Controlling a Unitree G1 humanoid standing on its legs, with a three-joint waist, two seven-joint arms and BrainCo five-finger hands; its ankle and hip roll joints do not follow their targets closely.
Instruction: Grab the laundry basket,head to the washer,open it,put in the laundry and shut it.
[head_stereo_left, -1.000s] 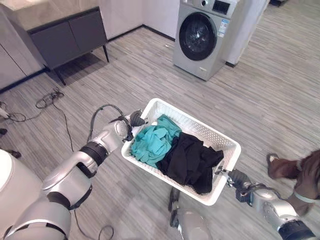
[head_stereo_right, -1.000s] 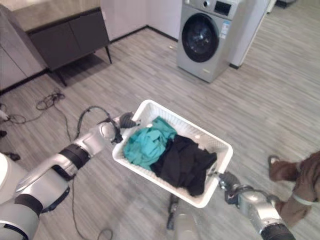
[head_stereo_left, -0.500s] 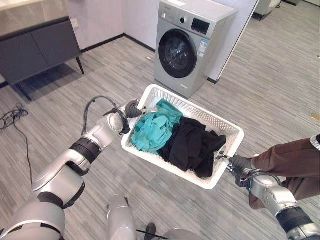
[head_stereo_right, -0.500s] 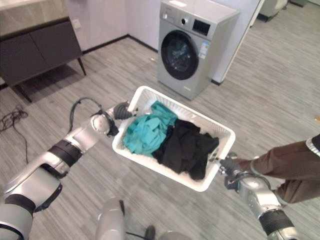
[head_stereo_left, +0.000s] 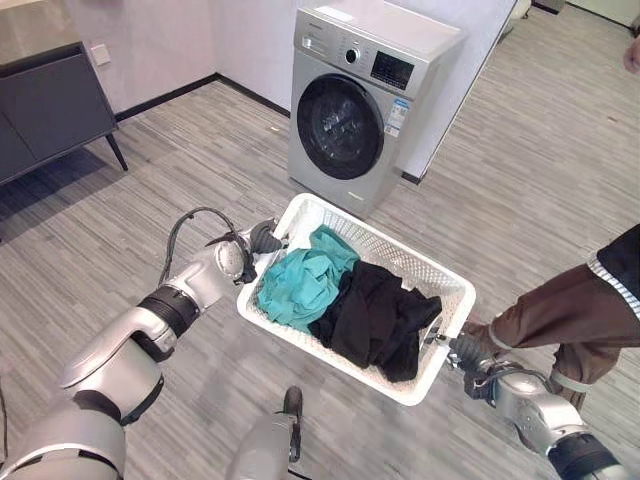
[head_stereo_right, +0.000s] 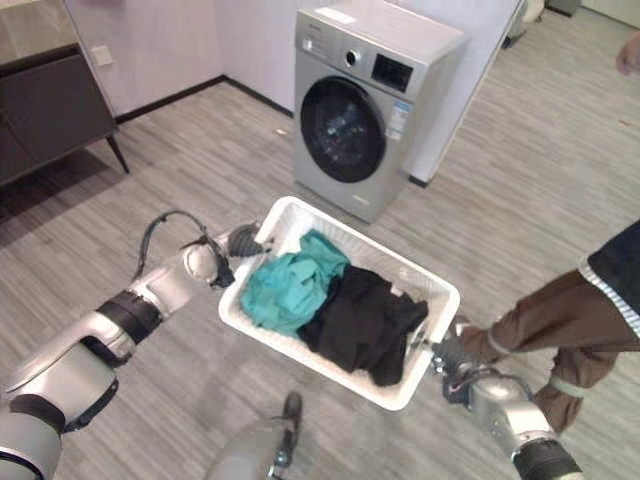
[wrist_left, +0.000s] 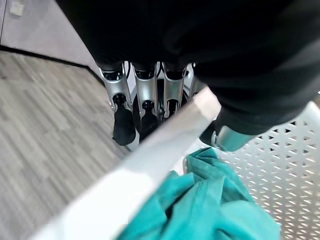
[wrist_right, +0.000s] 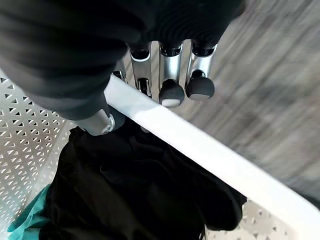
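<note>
The white perforated plastic laundry basket (head_stereo_left: 432, 280), holding teal and black clothes (head_stereo_left: 345, 300), hangs between the left hand (head_stereo_left: 262, 239) and right hand (head_stereo_left: 468, 352), each clamped on its rim. The silver front-loading washer (head_stereo_left: 360, 100) stands near at twelve o'clock, door shut; opening, loading and shutting remain.

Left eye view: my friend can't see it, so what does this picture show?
A robot carries a white basket of teal cloth and black cloth, its left hand and right hand gripping opposite ends. A silver washer with its round door shut stands just ahead on the grey wood floor. A person's leg is at the right.
</note>
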